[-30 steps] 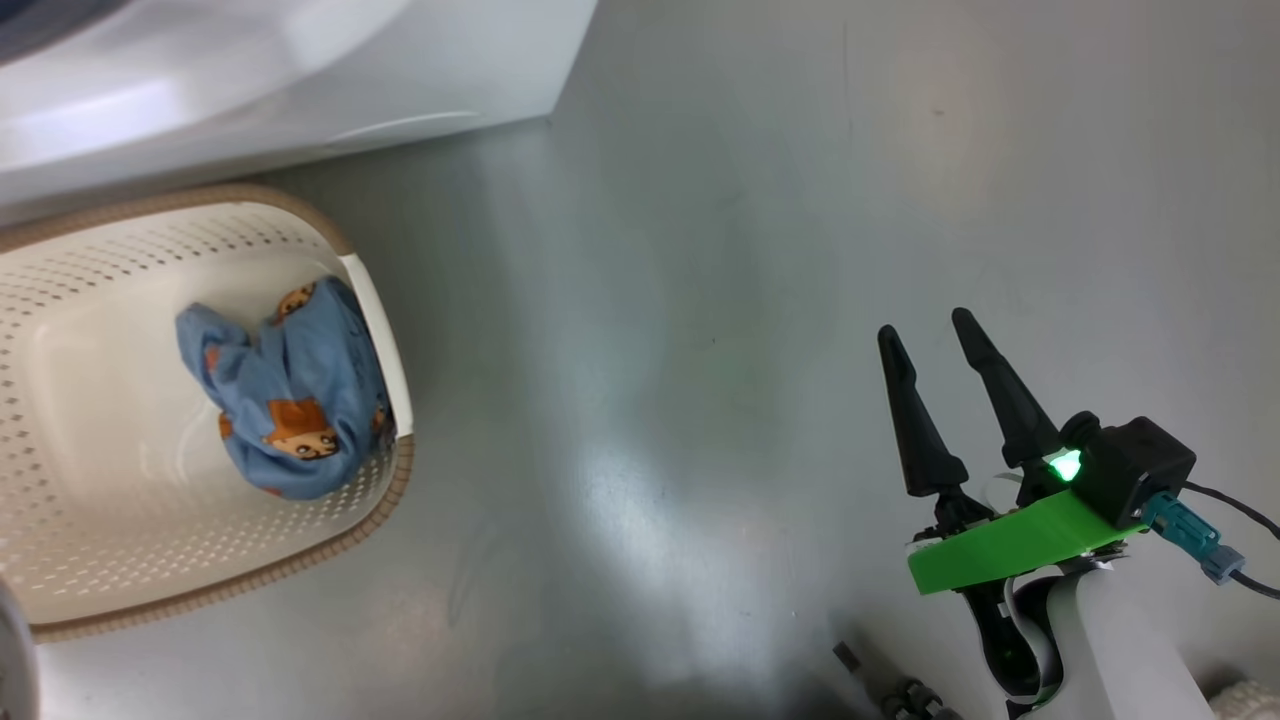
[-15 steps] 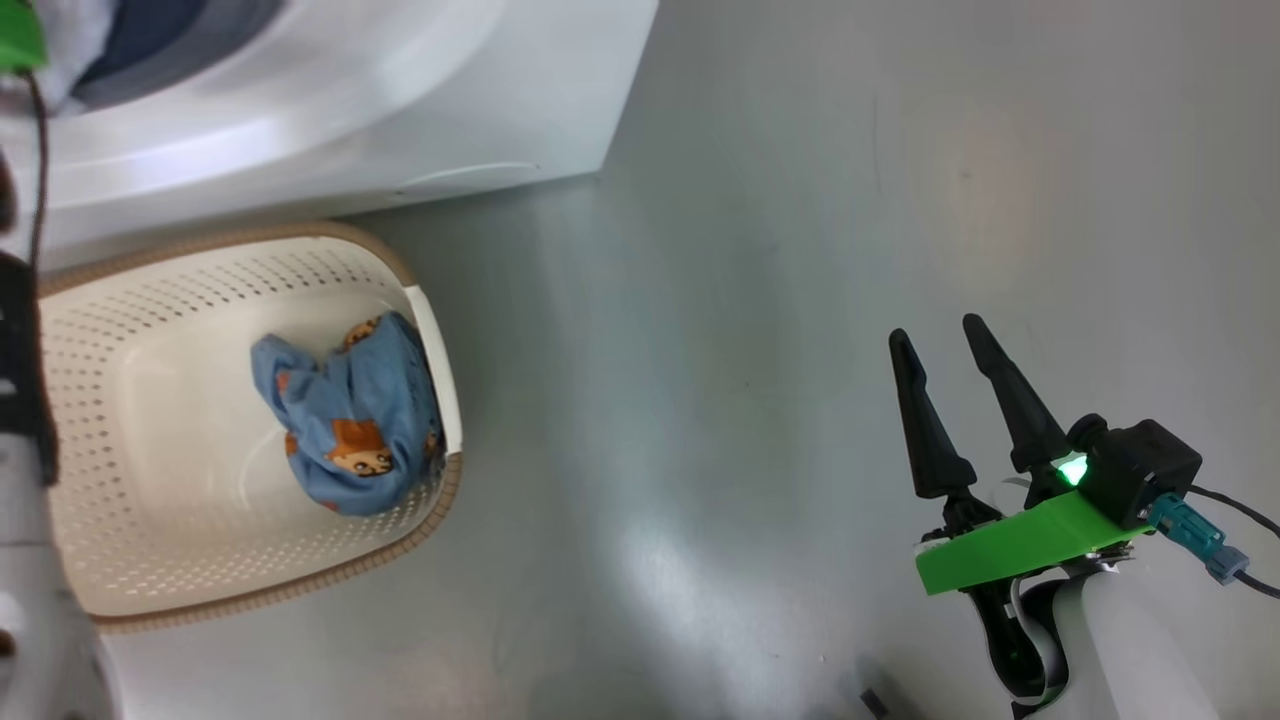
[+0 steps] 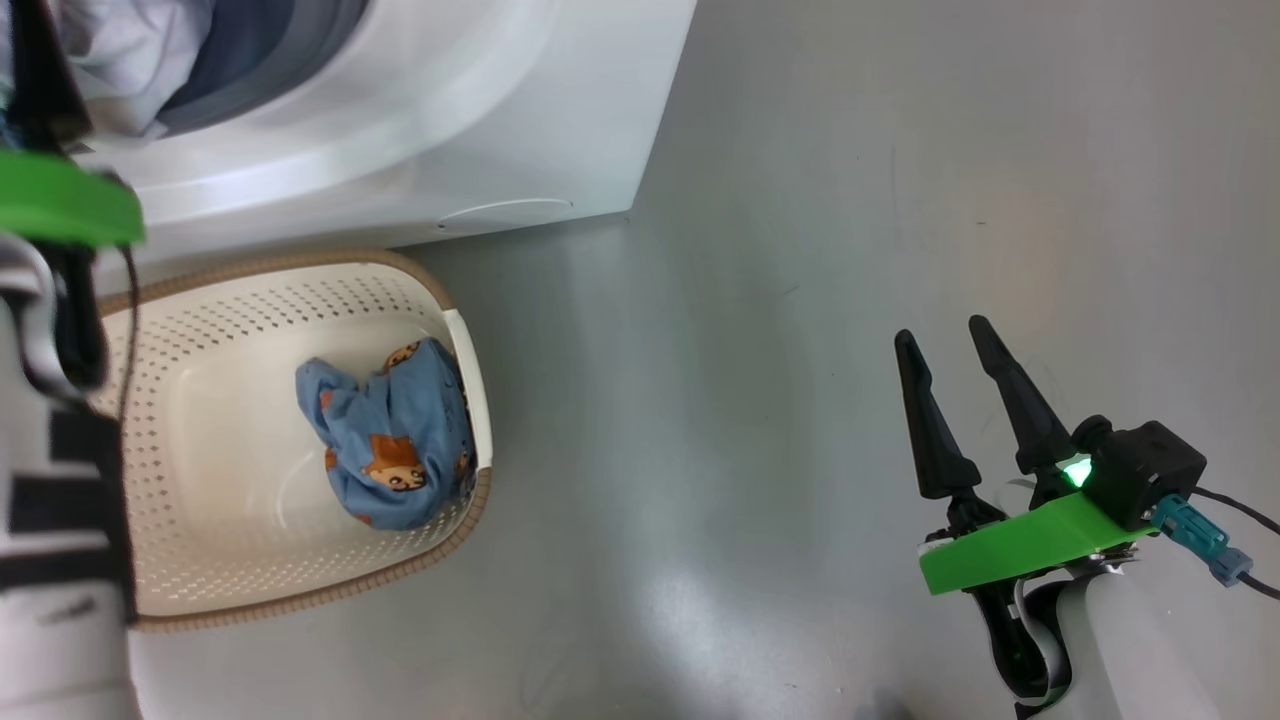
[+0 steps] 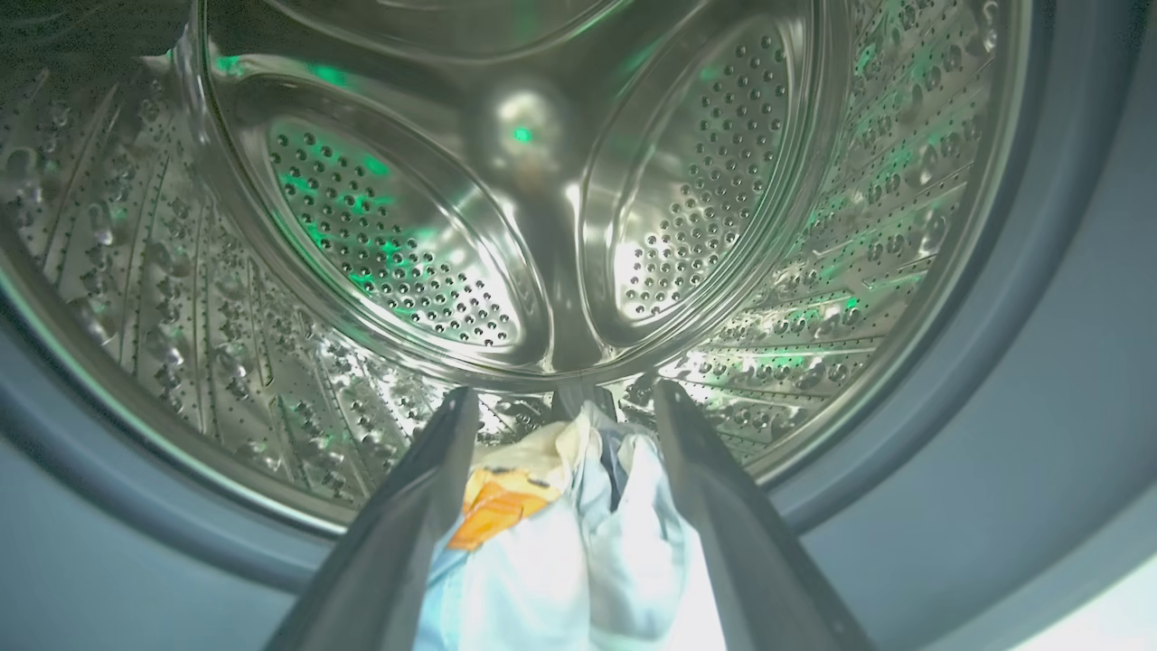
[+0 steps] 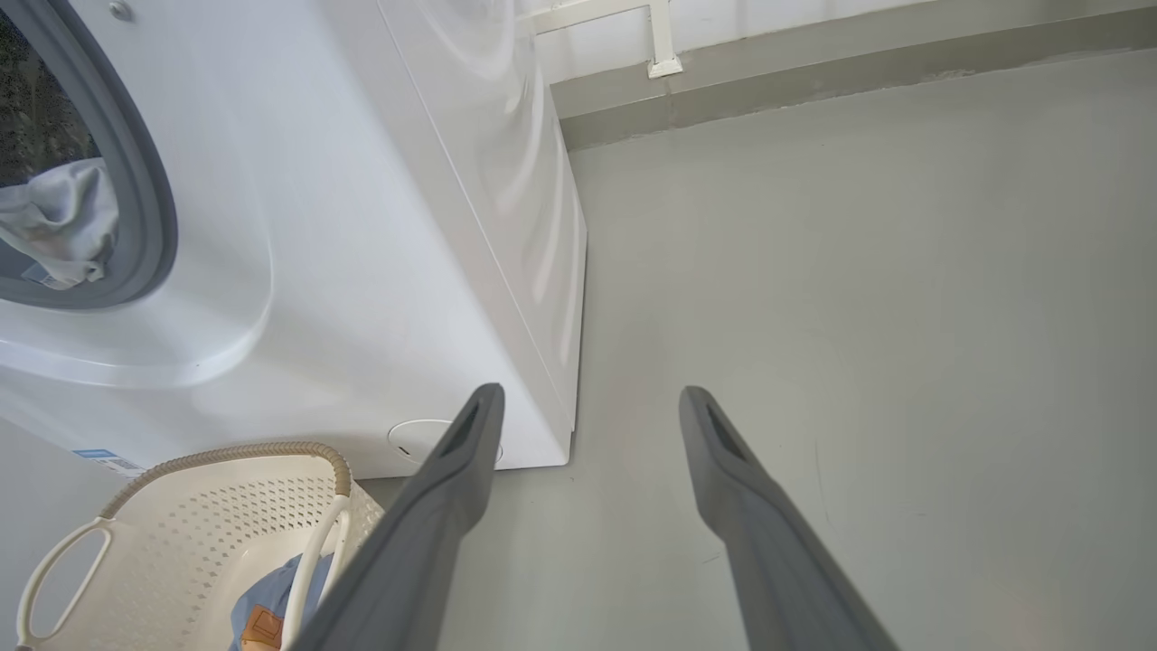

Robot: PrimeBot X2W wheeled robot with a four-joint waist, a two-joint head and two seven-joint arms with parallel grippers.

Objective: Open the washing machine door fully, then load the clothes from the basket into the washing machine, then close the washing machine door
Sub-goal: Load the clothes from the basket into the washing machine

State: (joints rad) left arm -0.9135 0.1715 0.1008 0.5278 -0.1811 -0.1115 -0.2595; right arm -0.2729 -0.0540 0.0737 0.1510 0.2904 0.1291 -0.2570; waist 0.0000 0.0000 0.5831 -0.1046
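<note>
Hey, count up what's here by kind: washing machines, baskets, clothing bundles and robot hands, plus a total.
Washing machine: 1
Basket: 1
Robot hands: 2, left hand and right hand
Clothing bundles: 2, blue bundle in the basket, pale bundle between the left hand's fingers at the drum
Total: 6

You have one crumpled blue garment (image 3: 392,460) in the cream basket (image 3: 200,340) by the washing machine (image 3: 450,130), a pale garment (image 4: 560,542) at the mouth of its drum (image 4: 407,244).
</note>
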